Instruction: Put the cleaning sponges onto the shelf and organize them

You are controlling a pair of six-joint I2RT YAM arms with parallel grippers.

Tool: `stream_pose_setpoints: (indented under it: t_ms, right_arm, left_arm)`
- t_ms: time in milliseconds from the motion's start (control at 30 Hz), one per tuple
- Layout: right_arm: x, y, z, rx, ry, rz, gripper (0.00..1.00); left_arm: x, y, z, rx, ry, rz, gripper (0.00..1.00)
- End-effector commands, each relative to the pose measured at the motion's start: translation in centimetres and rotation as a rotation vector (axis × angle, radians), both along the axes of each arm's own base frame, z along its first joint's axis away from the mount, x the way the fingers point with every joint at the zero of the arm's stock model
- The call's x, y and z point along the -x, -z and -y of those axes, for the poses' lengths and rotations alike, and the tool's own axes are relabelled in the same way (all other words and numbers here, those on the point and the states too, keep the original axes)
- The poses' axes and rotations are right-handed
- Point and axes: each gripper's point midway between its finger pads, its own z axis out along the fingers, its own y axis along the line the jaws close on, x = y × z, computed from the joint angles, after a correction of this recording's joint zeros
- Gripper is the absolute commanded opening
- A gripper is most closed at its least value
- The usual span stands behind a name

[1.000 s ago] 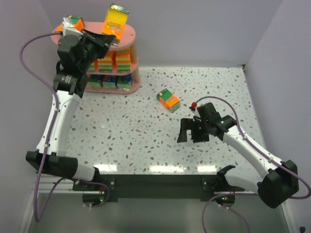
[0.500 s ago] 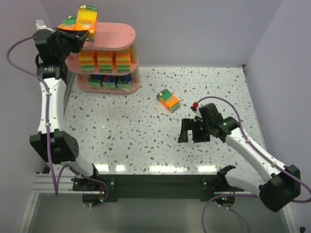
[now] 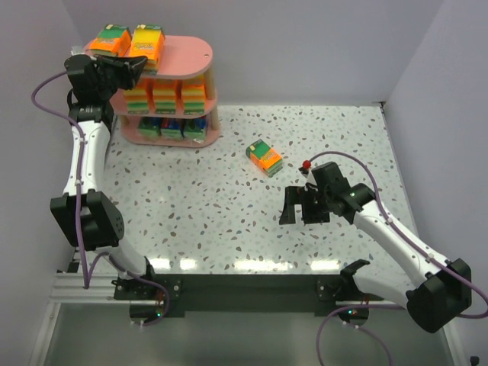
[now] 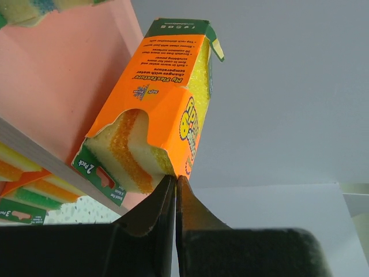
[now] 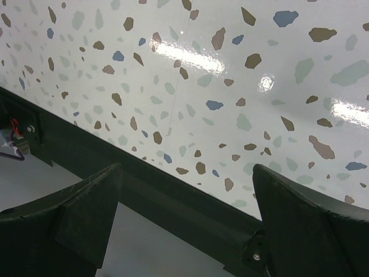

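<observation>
1. The left gripper (image 4: 175,180) has its jaws closed to a thin slit. They nip the lower corner of the orange sleeve of 1 pack (image 4: 164,98).

2. The pack stands directly ahead of the fingertips and leans away from them. A cut-out in the sleeve, just left of the fingertips, shows yellow and orange sponge layers. The pack's lower-left edge meets the top board of the shelf (image 4: 57,75). I cannot tell whether its full base rests there.

3. In the top view this gripper is raised at the left end of the shelf, level with the top board. A second pack (image 3: 110,40) lies on that board, just left of the held one. Below the gripper, the middle board carries 3 orange packs (image 3: 166,95) in a row. The bottom board carries 3 blue-green packs (image 3: 171,126).

4. The right gripper (image 5: 187,170) has its jaws spread wide, with nothing between them. Beneath it I see the speckled table (image 5: 230,86) and its dark front rail (image 5: 69,135).

5. 1 loose pack (image 3: 264,158) lies flat on the table. It is apart from the right gripper, beyond it and to its left, between it and the shelf.
</observation>
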Motion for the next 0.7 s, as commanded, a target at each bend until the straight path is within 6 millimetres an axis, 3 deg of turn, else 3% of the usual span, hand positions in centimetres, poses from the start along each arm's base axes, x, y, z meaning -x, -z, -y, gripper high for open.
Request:
stream_pose_setpoints:
  t_ms: [0, 567, 633, 667]
  right_arm:
    - [-0.9, -0.8, 0.0, -0.001, -0.001, 0.045, 0.99]
    - [-0.9, -0.8, 0.1, 0.008, 0.000, 0.044, 0.99]
    - [-0.9, -0.8, 0.2, 0.010, 0.002, 0.046, 0.99]
    - [-0.9, -0.8, 0.2, 0.008, 0.001, 0.048, 0.99]
  left_arm:
    - [-0.2, -1.4, -0.4, 0.023, 0.001, 0.052, 0.00]
    - [-2.1, -1.0, -1.7, 0.054, -0.021, 0.042, 0.01]
    - [-2.1, -1.6, -1.8, 0.053, -0.021, 0.055, 0.03]
    - [-2.2, -1.6, -1.8, 0.051, -0.024, 0.056, 0.11]
